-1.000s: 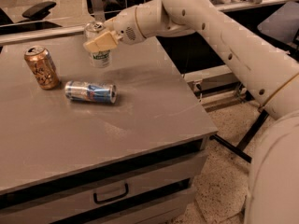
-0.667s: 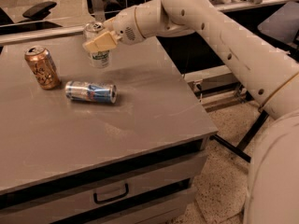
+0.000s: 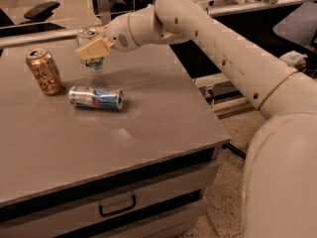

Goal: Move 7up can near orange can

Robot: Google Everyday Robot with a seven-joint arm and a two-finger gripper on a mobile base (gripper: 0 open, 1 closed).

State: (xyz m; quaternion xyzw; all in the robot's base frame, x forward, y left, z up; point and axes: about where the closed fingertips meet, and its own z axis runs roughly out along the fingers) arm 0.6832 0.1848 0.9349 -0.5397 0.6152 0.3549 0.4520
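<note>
The 7up can (image 3: 87, 34), silver with a green band, is upright at the back left of the grey table (image 3: 148, 113). My gripper (image 3: 89, 51) is shut on its middle, with a tan finger (image 3: 97, 47) across the front. I cannot tell whether the can's base touches the table. The orange can (image 3: 44, 72) stands upright at the table's left, a short gap to the left of the 7up can.
A silver-and-blue can (image 3: 95, 97) lies on its side in front of the 7up can and right of the orange can. The table has a drawer with a handle (image 3: 117, 206) below. Office chairs (image 3: 42, 10) stand behind a rail.
My gripper has moved left and a little toward the front with the 7up can in it, closer to the orange can. The other two cans have not moved.
</note>
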